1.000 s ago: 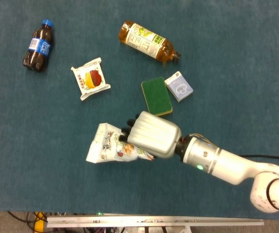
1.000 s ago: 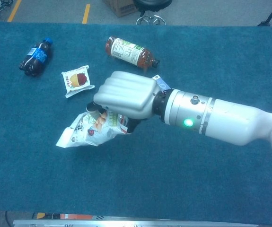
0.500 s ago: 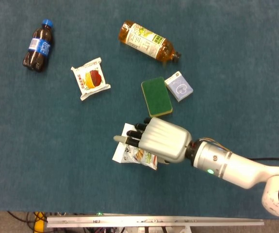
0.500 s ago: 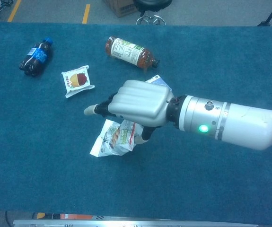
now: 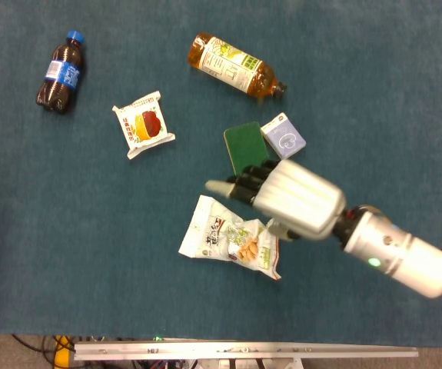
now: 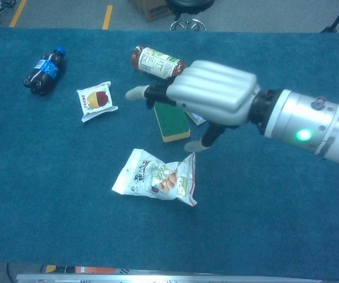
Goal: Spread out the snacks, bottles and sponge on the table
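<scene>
Right hand (image 5: 294,198) seen raised above the table (image 5: 374,84), fingers spread, nothing held. Large snack bag (image 5: 232,241) lies flat just below it. Green sponge (image 6: 170,122) partly hidden beneath the fingers, small blue pack (image 5: 284,137) beside it.

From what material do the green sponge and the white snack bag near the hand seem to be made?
The green sponge looks like soft foam: a matte green scouring face over a yellow layer showing at its edge. The white snack bag looks like thin glossy plastic film, crinkled, with printed pictures and sealed ends.
</scene>
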Controlling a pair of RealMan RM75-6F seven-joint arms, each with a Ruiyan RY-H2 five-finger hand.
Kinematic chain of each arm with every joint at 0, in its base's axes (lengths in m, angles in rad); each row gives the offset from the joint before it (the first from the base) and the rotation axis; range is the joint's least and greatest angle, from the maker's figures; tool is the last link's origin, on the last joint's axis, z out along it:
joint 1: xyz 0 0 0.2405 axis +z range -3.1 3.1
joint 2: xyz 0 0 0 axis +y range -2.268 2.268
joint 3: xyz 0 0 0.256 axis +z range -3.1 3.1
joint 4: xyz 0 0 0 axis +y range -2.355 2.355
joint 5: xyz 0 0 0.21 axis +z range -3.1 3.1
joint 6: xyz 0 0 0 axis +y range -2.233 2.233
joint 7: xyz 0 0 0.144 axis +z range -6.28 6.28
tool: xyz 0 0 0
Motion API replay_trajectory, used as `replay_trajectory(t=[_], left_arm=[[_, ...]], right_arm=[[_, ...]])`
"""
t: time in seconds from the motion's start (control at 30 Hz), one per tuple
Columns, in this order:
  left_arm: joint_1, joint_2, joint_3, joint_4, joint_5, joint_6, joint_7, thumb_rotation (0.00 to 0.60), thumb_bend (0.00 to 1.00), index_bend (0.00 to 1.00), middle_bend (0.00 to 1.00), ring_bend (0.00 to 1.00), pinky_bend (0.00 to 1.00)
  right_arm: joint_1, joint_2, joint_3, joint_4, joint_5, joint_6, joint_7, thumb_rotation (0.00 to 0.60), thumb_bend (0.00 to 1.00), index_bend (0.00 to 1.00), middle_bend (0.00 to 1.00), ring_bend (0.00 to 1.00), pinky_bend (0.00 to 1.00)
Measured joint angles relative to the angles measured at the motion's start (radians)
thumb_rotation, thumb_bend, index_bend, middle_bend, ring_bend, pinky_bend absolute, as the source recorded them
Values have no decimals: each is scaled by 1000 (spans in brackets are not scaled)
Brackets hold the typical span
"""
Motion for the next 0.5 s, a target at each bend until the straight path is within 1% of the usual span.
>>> replay_trajectory(t=[0.1, 0.23, 0.4, 0.5], left_arm=[[-37, 2, -1, -4, 29, -39, -9, 600, 469, 240, 277, 232, 176], [-107, 3, 4, 0, 80, -122, -47, 600, 469, 232, 264, 232, 181], [-210, -5, 7, 16, 123, -247, -83, 600, 469, 166, 201, 210, 181], [-277, -18, 3, 22, 134, -331, -92, 600, 469, 134, 141, 147, 181]], right_arm=[[-33, 51, 2, -7, -2, 41, 2, 600, 121, 0, 287, 296, 441], [-78, 118, 7, -7, 24, 79, -3, 600, 120, 0, 287, 296, 441], [-134, 185, 22, -2, 65, 140, 11, 600, 120, 0, 288, 296, 441], [-170, 224, 29, 0, 77, 174, 26, 600, 120, 0, 288, 296, 441]])
